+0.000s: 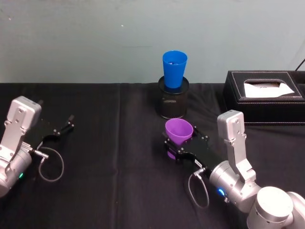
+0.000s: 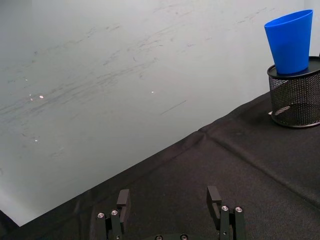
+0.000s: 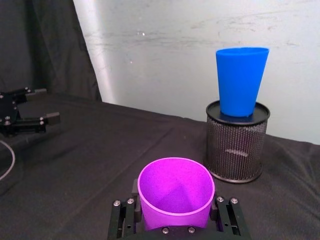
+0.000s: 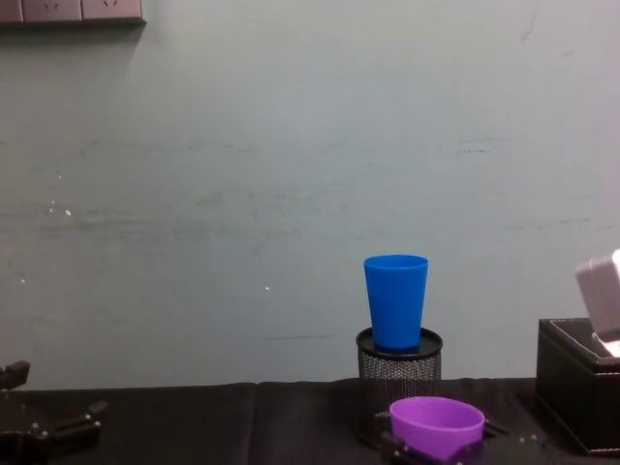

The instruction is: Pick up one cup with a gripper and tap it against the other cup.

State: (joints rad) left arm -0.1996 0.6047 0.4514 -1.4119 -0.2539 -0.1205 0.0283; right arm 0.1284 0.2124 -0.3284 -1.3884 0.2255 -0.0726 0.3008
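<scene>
A purple cup [image 1: 178, 132] sits between the jaws of my right gripper [image 1: 181, 144], which is shut on its lower body. It is held low over the black cloth, mouth up, just in front of the mesh holder. The right wrist view looks down into the purple cup [image 3: 175, 192] from behind. The blue cup [image 1: 174, 69] stands upright on top of a black wire-mesh holder [image 1: 173, 102], apart from the purple one. From the chest, the blue cup [image 4: 395, 300] rises well above the purple cup's rim [image 4: 436, 421]. My left gripper [image 1: 55, 113] rests open at the far left.
A black tissue box [image 1: 264, 98] stands at the back right, close to my right arm. The pale wall runs right behind the table's far edge. Bare black cloth [image 1: 109, 143] lies between the two arms.
</scene>
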